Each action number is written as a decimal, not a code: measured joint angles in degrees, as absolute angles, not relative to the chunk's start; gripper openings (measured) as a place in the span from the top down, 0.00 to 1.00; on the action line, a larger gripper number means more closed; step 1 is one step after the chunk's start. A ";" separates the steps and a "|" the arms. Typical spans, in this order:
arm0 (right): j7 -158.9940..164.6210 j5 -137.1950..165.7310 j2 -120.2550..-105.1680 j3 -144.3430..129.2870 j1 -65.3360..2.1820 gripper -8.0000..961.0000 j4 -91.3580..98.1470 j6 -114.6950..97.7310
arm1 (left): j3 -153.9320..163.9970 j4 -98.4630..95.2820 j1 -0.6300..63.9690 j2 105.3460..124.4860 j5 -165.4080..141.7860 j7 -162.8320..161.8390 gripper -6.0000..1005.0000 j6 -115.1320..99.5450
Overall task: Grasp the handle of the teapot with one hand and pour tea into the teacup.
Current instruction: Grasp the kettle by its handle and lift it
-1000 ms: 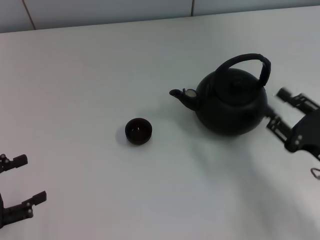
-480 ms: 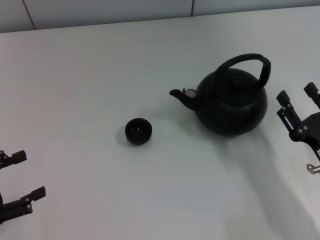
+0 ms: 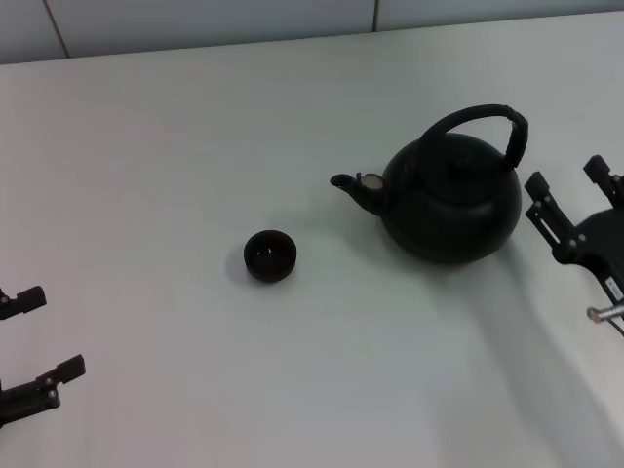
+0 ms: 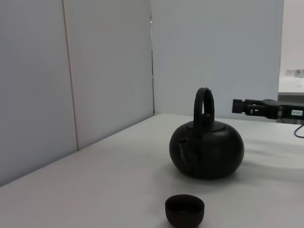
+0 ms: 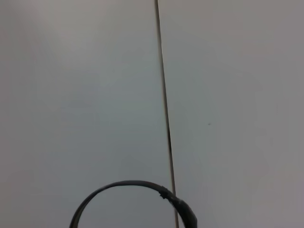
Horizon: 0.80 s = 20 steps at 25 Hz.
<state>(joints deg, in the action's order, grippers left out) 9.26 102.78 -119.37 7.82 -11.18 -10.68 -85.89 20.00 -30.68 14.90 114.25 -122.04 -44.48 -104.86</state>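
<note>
While the head view looks down on the white table (image 3: 175, 127), the teapot (image 3: 450, 200) sits upright right of centre, spout (image 3: 353, 187) pointing toward the robot's left, handle (image 3: 487, 122) arched over the lid. Teacup (image 3: 269, 255) stands alone nearer the middle, left of the spout and a bit closer to the robot, well apart from the pot. Right gripper (image 3: 573, 190) is just beside the teapot's right flank, fingers spread, nothing between them, not touching pot or handle. Left gripper (image 3: 34, 336) is parked at the near left edge, fingers also apart and empty, well away from the cup. Left wrist view: teacup (image 4: 185, 210) in the foreground, teapot (image 4: 207, 149) behind it with spout facing the camera and handle (image 4: 203, 102) seen nearly edge-on; right gripper (image 4: 243, 106) hangs beyond the pot at about handle height, clear of it; grey wall panels (image 4: 71, 71) behind the table. Right wrist view: only the top arc of the handle (image 5: 137, 186) at the frame edge against the wall panels (image 5: 228, 95); own fingers not in frame. Cup contents can't be told from any view.
</note>
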 joint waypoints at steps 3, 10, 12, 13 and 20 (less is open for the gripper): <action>9.34 102.74 -119.28 8.37 -13.22 0.23 -10.40 -83.68 | 19.78 -30.68 14.91 114.35 -122.04 -44.48 0.14 -104.86; 10.05 102.73 -119.18 8.46 -16.71 0.26 -8.28 -80.37 | 19.58 -30.67 14.92 114.70 -121.88 -44.47 0.14 -104.79; 10.08 102.74 -119.18 8.51 -17.45 0.27 -7.80 -79.46 | 19.56 -30.67 14.87 114.76 -121.76 -44.47 0.14 -104.78; 10.08 102.74 -119.16 8.64 -17.79 0.27 -7.73 -79.12 | 19.52 -30.68 14.80 114.81 -121.67 -44.45 0.14 -104.78; 10.11 102.74 -119.09 9.65 -19.20 0.30 -6.90 -77.39 | 18.71 -30.54 14.70 114.99 -121.56 -44.43 0.14 -104.80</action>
